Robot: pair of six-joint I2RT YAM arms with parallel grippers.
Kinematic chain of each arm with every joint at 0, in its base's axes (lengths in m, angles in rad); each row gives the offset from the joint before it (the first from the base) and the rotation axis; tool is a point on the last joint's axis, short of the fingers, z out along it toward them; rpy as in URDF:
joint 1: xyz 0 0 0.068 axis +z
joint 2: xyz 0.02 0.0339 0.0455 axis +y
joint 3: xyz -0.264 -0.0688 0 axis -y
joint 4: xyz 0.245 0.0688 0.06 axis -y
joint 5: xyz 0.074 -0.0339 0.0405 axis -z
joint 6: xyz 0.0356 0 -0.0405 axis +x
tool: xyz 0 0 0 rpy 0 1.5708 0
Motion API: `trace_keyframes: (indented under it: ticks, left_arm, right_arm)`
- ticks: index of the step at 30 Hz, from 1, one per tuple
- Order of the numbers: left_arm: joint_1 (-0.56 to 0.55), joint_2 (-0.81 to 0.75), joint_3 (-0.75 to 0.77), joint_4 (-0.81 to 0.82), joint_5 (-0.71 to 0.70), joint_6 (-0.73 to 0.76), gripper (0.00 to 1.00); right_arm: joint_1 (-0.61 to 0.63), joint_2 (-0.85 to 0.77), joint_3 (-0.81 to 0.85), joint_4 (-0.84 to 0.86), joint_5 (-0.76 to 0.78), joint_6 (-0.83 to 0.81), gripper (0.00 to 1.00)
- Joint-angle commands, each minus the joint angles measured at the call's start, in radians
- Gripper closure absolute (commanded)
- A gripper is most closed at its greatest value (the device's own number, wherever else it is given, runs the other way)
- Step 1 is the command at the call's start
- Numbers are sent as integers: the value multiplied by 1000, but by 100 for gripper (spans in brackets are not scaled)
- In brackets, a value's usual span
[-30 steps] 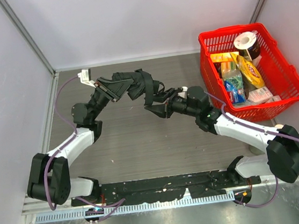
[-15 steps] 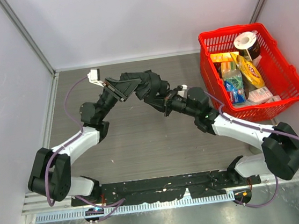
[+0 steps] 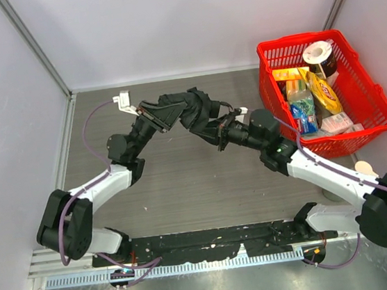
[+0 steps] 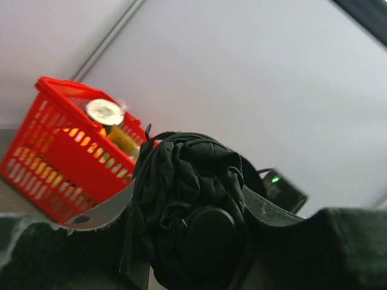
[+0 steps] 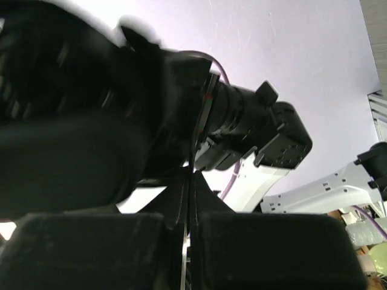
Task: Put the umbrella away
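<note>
The black umbrella (image 3: 193,108) hangs bunched above the middle of the grey table, between my two arms. My left gripper (image 3: 164,115) is shut on its left end. In the left wrist view the crumpled canopy and a round black end cap (image 4: 208,232) fill the gap between the fingers (image 4: 100,214) of the left gripper (image 4: 188,202). My right gripper (image 3: 214,127) meets the bundle from the lower right. In the right wrist view its jaws (image 5: 192,181) are pressed together on a thin black strip that runs up to the umbrella (image 5: 66,121).
A red plastic basket (image 3: 297,37) stands at the back right, holding a tape roll, bottles and packets. It also shows in the left wrist view as the red basket (image 4: 54,163) behind the umbrella. Grey walls close in the left, back and right sides.
The right gripper has shut on the umbrella. The loose fabric has drawn into a tighter bundle, and the left gripper has shifted a little to the right with it.
</note>
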Motion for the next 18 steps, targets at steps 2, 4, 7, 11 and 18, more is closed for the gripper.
trace_keyframes:
  ticks: [2,4,7,11,18]
  left_arm:
    - [1,62,8,257,-11,334,100]
    - [3,92,23,257,2,394,100]
    - [4,145,40,271,25,440,100]
    - [18,201,54,271,-54,399,100]
    - [18,165,68,272,-217,259,100]
  right_arm:
    - [6,-48,8,-97,-39,39,99]
    - [-3,-45,36,-106,-56,27,99]
    - [-38,4,119,-118,-106,-10,99]
    - [-35,67,280,-262,-120,-130,99]
    - [2,66,186,-209,-71,-118,99]
